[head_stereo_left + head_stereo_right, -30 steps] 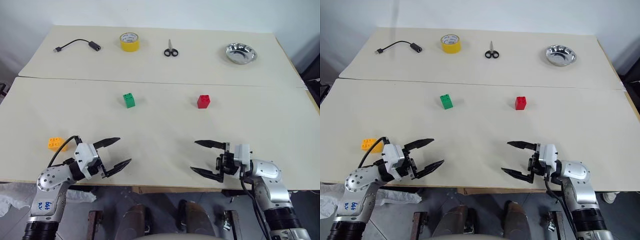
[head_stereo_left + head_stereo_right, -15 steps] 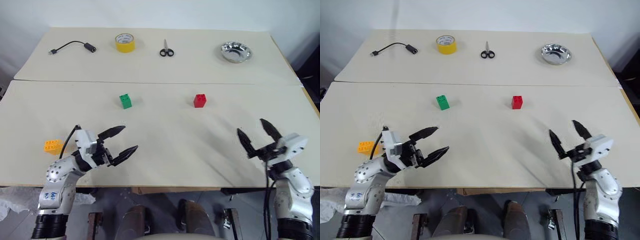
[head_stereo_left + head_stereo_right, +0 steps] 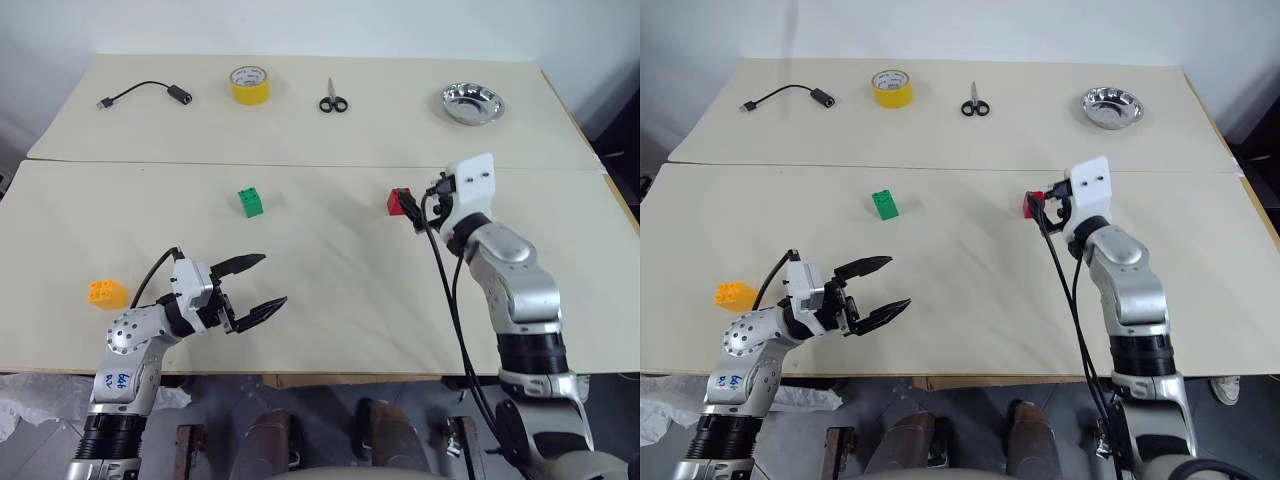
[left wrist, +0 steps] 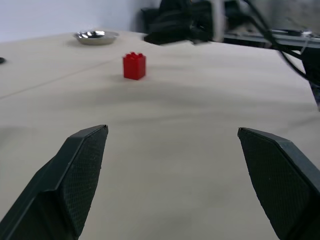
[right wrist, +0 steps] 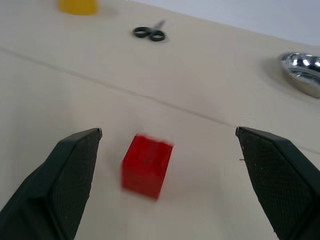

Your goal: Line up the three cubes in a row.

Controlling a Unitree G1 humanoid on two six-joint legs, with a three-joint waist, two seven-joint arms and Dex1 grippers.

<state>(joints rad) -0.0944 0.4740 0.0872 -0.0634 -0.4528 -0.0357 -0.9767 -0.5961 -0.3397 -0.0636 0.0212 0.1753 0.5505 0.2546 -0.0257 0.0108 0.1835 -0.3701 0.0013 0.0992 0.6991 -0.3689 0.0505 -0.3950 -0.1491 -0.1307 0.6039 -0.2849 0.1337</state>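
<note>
The red cube (image 3: 397, 202) stands right of the table's middle. My right gripper (image 5: 168, 132) is open just short of it, and in the right wrist view the red cube (image 5: 146, 165) lies between the spread fingers without touching them. The green cube (image 3: 251, 201) stands to the left, level with the red one. The orange-yellow cube (image 3: 106, 294) lies near the front left edge. My left gripper (image 3: 272, 280) hovers open and empty to the right of it, pointing across the table toward the red cube (image 4: 134, 66).
Along the far board lie a black cable (image 3: 145, 95), a yellow tape roll (image 3: 250, 84), scissors (image 3: 333, 101) and a steel bowl (image 3: 473, 103). A seam (image 3: 300, 165) runs across the table between the two boards.
My right arm has swung from the front edge forward and up to the red cube, its gripper open throughout. The left gripper has edged slightly to the right. The cubes have not moved.
</note>
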